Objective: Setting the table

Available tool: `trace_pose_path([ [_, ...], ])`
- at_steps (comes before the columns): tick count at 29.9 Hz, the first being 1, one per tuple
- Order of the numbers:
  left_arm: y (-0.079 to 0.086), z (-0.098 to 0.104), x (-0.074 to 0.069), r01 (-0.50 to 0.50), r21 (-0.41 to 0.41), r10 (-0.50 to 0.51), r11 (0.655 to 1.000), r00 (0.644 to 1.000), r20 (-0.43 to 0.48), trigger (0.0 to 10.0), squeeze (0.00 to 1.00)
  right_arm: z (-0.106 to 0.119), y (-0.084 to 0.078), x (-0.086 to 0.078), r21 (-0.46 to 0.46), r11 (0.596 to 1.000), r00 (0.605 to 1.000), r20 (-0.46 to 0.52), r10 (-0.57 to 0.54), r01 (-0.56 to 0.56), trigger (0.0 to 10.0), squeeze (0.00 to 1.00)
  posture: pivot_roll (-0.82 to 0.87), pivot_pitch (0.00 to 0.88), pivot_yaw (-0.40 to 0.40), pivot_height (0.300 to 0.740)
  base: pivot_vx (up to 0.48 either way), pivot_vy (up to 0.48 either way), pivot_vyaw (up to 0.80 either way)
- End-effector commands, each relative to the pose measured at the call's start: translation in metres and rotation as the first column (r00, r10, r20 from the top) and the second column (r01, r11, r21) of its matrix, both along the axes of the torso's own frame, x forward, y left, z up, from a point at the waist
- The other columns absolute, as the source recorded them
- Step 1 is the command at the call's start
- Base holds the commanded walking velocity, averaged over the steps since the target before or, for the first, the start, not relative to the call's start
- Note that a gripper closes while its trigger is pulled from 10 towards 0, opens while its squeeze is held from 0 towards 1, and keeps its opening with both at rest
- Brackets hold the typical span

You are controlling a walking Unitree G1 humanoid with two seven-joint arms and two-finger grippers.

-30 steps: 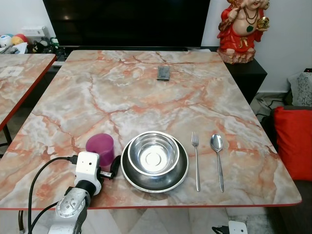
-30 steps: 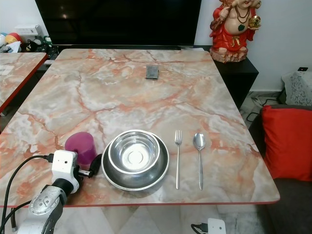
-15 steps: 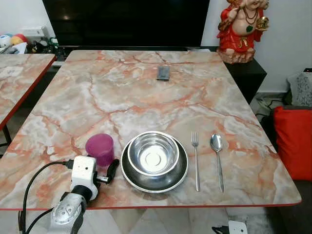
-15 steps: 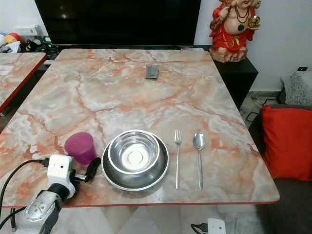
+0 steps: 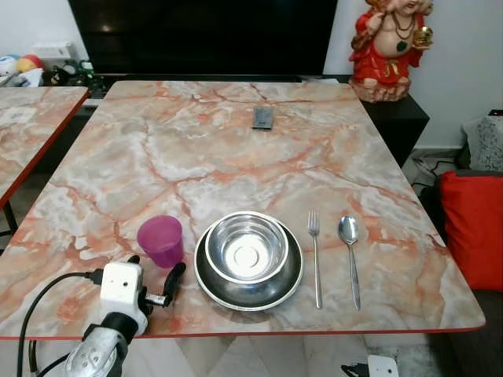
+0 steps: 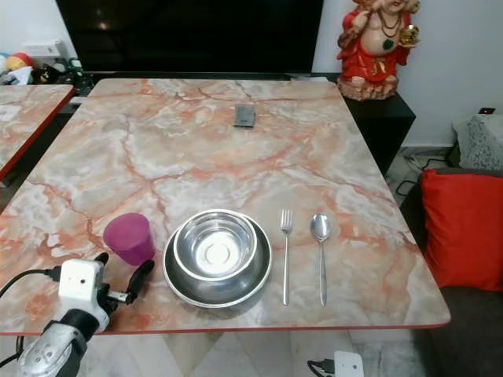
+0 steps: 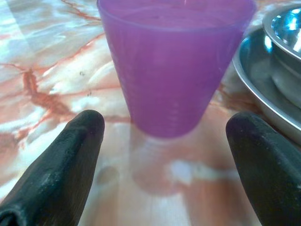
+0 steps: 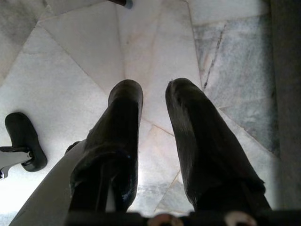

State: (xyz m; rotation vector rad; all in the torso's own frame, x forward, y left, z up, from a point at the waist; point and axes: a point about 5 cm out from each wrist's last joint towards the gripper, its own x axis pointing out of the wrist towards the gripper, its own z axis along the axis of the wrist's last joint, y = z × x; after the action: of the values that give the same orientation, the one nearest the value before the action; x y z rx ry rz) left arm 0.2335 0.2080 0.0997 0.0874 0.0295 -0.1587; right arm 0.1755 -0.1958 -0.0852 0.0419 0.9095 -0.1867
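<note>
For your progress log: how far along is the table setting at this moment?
Done: the steel bowl sits on its plate, fork and spoon to its right, purple cup to its left. In hand: nothing; the left end effector is open, just short of the cup. Left: nothing obvious.

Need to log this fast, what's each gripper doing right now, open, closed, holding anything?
Left gripper: open, holding nothing, just short of the purple cup.
Right gripper: hanging idle over the floor, fingers slightly apart, holding nothing.
</note>
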Motion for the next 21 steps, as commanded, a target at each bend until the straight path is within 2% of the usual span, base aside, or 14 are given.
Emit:
trace_pose_path([
  [1,0.005,0.004,-0.005,-0.010,-0.001,0.010,1.000,1.000,0.005,10.0,0.00,-0.002,0.000,-0.004,-0.001,1.000,1.000,-0.019,0.007,-0.007,10.0,0.00,0.01,0.100,-0.020,0.740,0.000,0.000,0.00],
  [13,0.010,0.002,-0.028,-0.073,-0.014,0.072,0.997,0.997,-0.009,10.0,0.00,-0.002,-0.001,-0.004,-0.003,1.000,1.000,-0.023,0.014,-0.014,10.0,0.00,0.01,0.076,-0.013,0.740,0.000,0.000,0.00],
  [19,0.026,0.001,-0.042,-0.167,0.061,0.167,0.984,0.986,0.006,10.0,0.00,-0.002,0.000,-0.004,-0.004,1.000,1.000,-0.025,0.018,-0.018,10.0,0.00,0.02,0.069,-0.013,0.740,0.000,0.000,0.00],
  [20,0.040,0.004,-0.049,-0.262,0.119,0.259,0.958,0.965,0.041,10.0,0.00,-0.002,0.000,-0.004,-0.004,1.000,1.000,-0.025,0.018,-0.019,10.0,0.00,0.02,0.069,-0.013,0.740,0.000,0.000,0.00],
  [21,0.040,0.004,-0.049,-0.262,0.119,0.259,0.958,0.965,0.041,10.0,0.00,-0.002,0.000,-0.004,-0.004,1.000,1.000,-0.025,0.018,-0.019,10.0,0.00,0.02,0.069,-0.013,0.740,0.000,0.000,0.00],
])
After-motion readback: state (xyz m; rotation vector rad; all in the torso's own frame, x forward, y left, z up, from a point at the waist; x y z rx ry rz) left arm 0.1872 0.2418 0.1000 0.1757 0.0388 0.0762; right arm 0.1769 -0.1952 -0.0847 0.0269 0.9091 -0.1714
